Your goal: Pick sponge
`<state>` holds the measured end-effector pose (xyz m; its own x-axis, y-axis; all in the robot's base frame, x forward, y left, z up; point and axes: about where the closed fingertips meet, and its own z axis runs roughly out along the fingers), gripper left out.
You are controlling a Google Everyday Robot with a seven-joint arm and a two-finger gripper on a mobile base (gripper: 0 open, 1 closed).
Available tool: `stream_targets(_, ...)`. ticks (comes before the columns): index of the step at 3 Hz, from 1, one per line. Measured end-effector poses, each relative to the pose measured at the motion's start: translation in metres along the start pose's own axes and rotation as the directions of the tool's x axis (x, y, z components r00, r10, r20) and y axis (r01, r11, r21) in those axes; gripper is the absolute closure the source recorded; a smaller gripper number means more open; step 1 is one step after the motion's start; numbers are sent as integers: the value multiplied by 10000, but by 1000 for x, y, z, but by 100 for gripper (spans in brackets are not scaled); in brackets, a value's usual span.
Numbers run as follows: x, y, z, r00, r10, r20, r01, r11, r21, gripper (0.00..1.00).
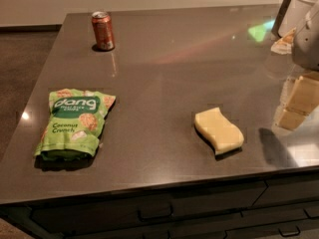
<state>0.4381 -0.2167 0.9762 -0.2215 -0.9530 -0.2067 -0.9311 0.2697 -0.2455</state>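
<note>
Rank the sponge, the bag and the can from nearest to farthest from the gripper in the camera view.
Measured from the gripper, which hovers at the right edge of the table:
1. sponge: just beside it, front right of the table.
2. can: back left corner.
3. bag: across the table, front left, farthest away.

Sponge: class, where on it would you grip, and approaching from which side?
Probably the sponge mid-length, across its narrow width, coming from above: it lies flat on the counter with both wavy long sides free. The gripper hangs to its right.
</note>
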Motion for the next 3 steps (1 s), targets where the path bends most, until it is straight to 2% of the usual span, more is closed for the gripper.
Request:
stream_targets(1, -2, -1, 1, 10000, 96, -3, -96, 9999, 64, 0)
stream_targets(2, -6, 2, 13, 9986, 487, -203, -488, 9988, -47, 0)
stream_targets(3, -9, 7, 32, 9929, 1112, -430, -1125, 9932, -306, 0)
